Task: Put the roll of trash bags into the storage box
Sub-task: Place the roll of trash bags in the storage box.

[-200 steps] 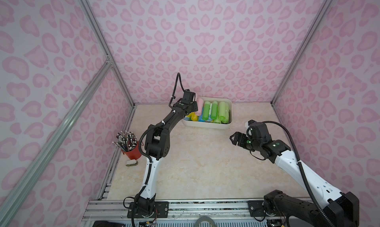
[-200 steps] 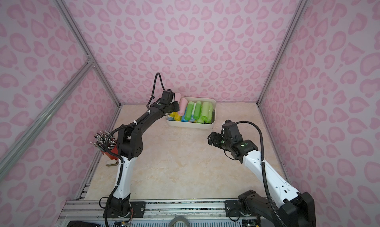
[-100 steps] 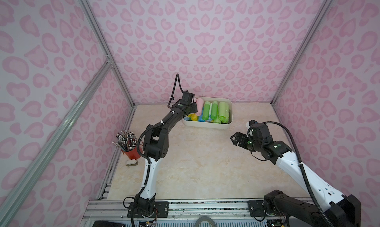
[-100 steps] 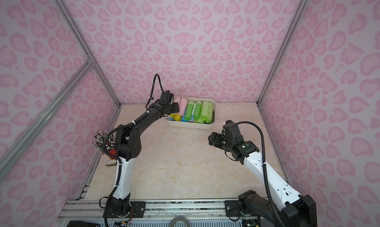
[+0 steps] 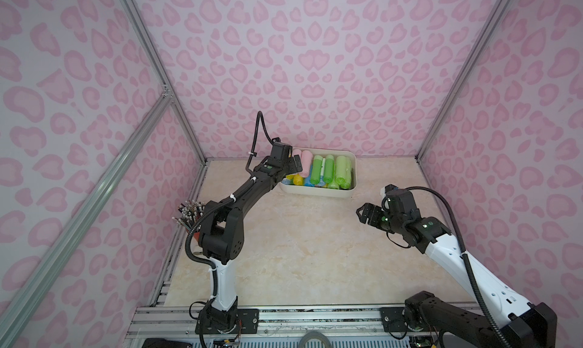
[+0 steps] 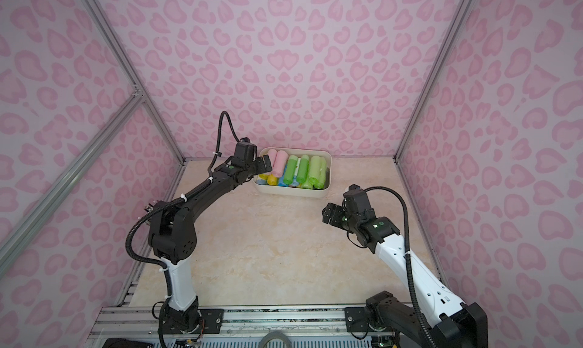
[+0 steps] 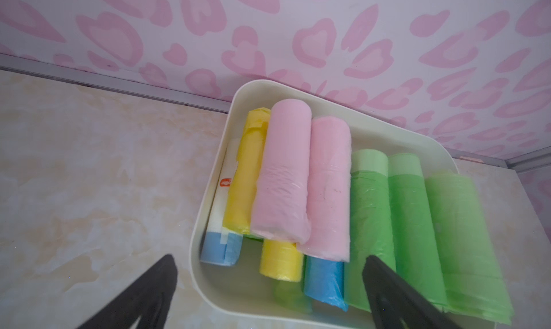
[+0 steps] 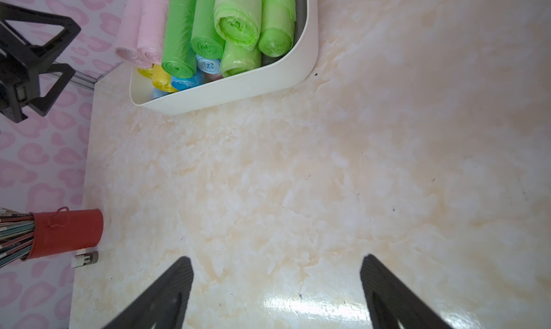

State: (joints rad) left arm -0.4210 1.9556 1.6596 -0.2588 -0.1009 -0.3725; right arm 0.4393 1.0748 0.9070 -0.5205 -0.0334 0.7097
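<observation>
The storage box [image 5: 318,194] [image 6: 288,191] [image 7: 208,282] [image 8: 226,92], cream-white and shallow, stands at the far middle of the table by the back wall. Several rolls of trash bags fill it, in pink, yellow, blue and green. A pink roll [image 7: 281,175] [image 5: 305,163] lies loose on top of the yellow rolls at the box's left end, beside a second pink roll [image 7: 329,187]. My left gripper [image 5: 295,165] [image 6: 265,166] [image 7: 269,257] hangs open just above that left end, holding nothing. My right gripper [image 5: 362,214] [image 6: 328,215] [image 8: 277,258] is open and empty over bare table, right of centre.
A red cup of pencils [image 5: 189,217] [image 8: 67,233] stands at the table's left edge, with a small white and silver item [image 8: 86,259] lying next to it. Pink patterned walls close in the back and both sides. A metal rail runs along the front.
My left gripper's jaws have spread wide and it has drawn back slightly to the left from the box, leaving the pink roll lying inside. The right arm has not moved.
</observation>
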